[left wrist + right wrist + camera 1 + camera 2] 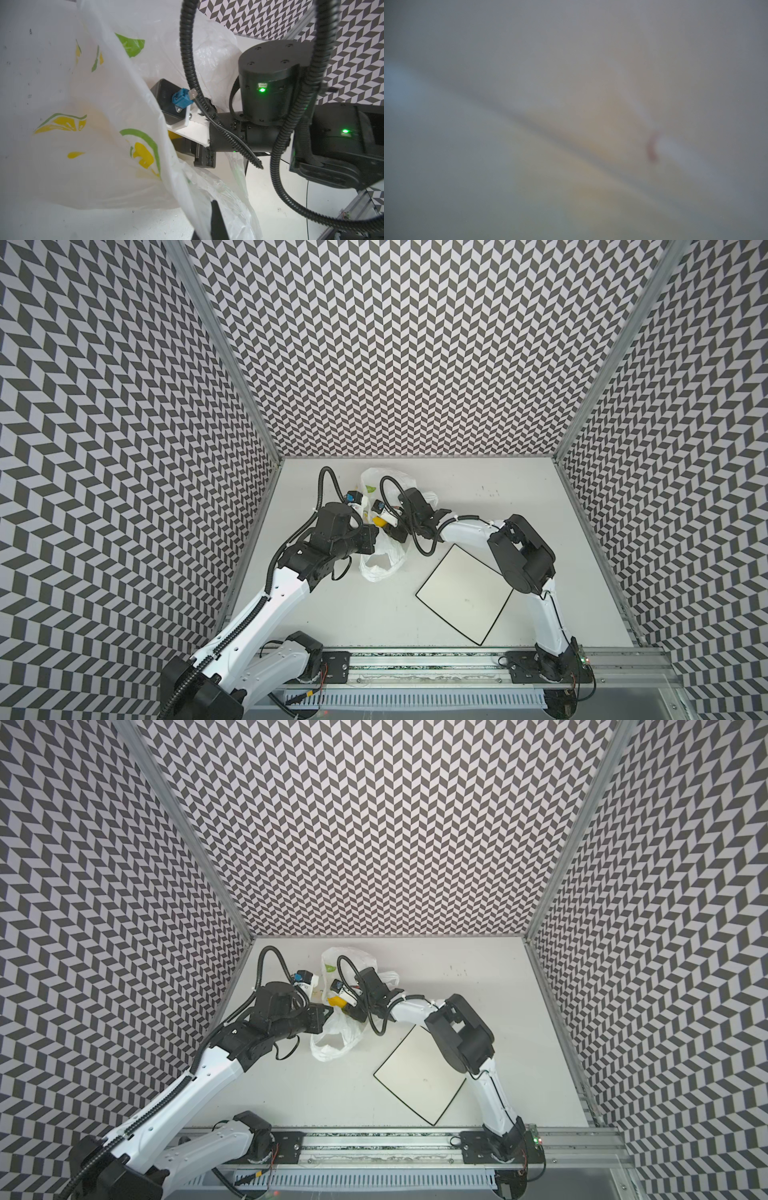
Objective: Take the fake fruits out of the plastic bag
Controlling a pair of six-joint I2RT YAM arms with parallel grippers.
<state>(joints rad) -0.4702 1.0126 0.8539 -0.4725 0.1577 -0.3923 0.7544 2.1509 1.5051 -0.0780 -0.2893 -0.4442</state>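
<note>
While our left gripper pinched the thin, translucent white, lemon-printed plastic bag on the pale grey table, our right gripper sat inside it, and we could not tell whether its jaws were parted.

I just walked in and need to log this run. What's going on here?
The left gripper pinches the edge of the plastic bag, holding it up. The right gripper reaches inside the bag, and the film hides its jaws. A yellow bit, likely the bananas, shows at the mouth. No fruit lies on the plate yet.
</note>
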